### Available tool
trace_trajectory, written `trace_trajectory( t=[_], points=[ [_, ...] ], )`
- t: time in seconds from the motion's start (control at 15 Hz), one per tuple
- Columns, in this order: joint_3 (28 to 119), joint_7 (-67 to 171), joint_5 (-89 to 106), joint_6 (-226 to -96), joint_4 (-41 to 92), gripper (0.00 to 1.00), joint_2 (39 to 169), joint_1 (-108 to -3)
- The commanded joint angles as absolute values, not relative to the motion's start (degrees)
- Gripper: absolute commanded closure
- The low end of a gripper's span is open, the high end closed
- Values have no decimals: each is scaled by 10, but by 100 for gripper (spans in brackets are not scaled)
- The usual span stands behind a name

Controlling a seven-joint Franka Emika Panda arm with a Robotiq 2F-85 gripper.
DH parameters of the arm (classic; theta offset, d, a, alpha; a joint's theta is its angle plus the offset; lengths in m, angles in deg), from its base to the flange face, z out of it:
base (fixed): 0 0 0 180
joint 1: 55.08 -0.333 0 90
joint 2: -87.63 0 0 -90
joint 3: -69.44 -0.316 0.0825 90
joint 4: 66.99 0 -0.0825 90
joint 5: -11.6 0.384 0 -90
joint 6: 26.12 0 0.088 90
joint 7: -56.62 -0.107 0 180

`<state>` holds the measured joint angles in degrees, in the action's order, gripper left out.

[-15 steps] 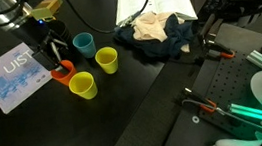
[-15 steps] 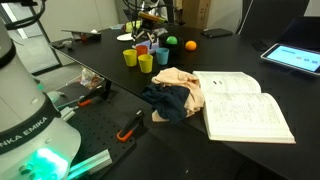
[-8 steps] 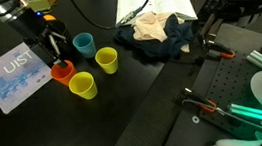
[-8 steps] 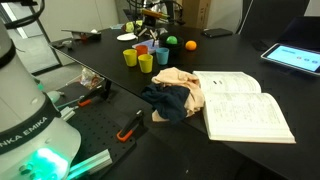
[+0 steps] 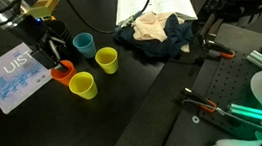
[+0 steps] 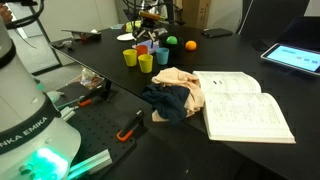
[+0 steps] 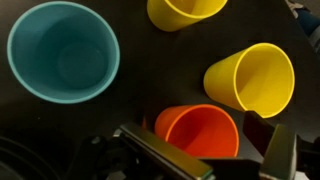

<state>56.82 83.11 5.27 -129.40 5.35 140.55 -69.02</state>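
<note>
The pincer [image 5: 56, 54] is held right over the orange cup [image 5: 63, 73], and its fingers [image 7: 281, 152] are spread apart, with nothing gripped. In the wrist view the orange cup is seen upright on the black surface [image 5: 33, 135], lying between the two fingers and close under them. Whether its rim is touched cannot be told.

Just beside the orange cup, a close yellow cup [image 7: 250, 80] is planted. It is nearly rim to rim with the orange cup, on the side where one finger hangs, so that flank is crowded. A far yellow cup [image 5: 106, 59] is set a little beyond it, apart from the orange cup. A teal cup [image 7: 62, 62] is found near the orange cup on another side, with a clear gap left between them. All four cups are stood mouth up.

On the side of the orange cup away from the yellow pair, a blue card [image 5: 16, 77] is laid flat. Well apart from the orange cup, past the far yellow cup, a cloth pile [image 5: 157, 35] is heaped against an open book [image 5: 152, 0]. An orange ball [image 6: 190, 45] is spotted in an exterior view, near the cups.
</note>
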Motion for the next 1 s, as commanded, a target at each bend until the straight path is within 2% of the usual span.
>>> trace_trajectory(
  t=[0.0,0.47,0.53,0.6,0.67,0.93],
  points=[
    [573,831,31,-1309,35,0,1416,-704],
    [576,828,23,-1362,43,0,1429,-704],
    [575,830,25,-1364,43,25,1431,-702],
    [576,828,26,-1366,42,26,1433,-702],
    [577,828,26,-1365,42,32,1434,-701],
    [579,826,26,-1363,43,65,1434,-701]
  ],
)
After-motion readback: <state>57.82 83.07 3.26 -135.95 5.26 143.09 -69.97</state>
